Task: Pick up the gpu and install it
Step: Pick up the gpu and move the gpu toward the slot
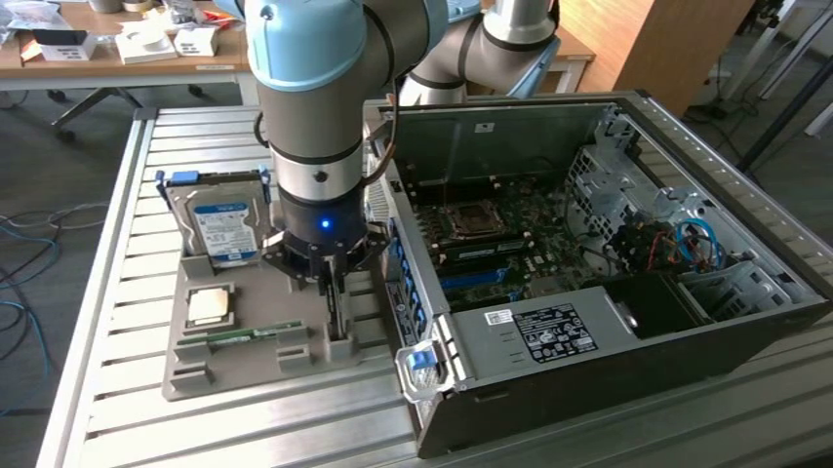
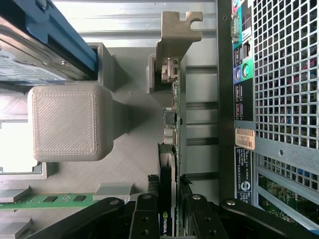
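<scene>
the gpu (image 2: pixel 173 119) seen edge-on, stood upright in the grey tray (image 1: pixel 195 375) beside the computer case (image 1: pixel 586 400), clasped on both faces by the pincer (image 2: pixel 169 201), its near end hidden behind the fingers (image 2: pixel 147 214)

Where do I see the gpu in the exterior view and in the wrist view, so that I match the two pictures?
Exterior view: the gpu stands on edge in the grey tray, directly under the tool.
Wrist view: the gpu is edge-on between the hard drive and the computer case, one end between the tool's fingers.
Shared landmark: the hard drive with the blue label.
</scene>
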`<state>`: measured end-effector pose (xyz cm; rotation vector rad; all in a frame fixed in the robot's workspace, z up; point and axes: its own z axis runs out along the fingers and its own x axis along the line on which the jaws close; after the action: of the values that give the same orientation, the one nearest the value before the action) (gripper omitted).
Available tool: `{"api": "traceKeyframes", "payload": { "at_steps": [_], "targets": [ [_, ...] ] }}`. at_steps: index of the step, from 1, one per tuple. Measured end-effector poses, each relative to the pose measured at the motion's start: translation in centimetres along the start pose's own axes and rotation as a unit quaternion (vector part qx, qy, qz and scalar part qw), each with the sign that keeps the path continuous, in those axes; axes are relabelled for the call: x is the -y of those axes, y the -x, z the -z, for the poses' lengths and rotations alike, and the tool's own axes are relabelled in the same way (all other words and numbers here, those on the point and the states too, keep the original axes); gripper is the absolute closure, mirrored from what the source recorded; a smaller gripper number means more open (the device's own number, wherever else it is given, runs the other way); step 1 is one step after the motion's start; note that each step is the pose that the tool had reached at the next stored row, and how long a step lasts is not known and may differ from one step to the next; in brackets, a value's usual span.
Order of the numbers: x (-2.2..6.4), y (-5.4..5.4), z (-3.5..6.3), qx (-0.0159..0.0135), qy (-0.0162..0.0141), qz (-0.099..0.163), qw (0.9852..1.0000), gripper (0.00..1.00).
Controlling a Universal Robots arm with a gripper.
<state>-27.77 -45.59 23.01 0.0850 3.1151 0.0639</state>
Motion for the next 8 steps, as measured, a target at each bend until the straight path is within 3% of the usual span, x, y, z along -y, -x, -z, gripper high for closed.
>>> {"api": "traceKeyframes", "payload": {
  "at_steps": [4,8],
  "targets": [
    [0.00,0.00,0.02,0.0001,0.0001,0.000,1.0000,0.74],
    [-0.03,0.01,0.63,0.0000,0.0000,0.000,1.0000,0.74]
  ]
}}
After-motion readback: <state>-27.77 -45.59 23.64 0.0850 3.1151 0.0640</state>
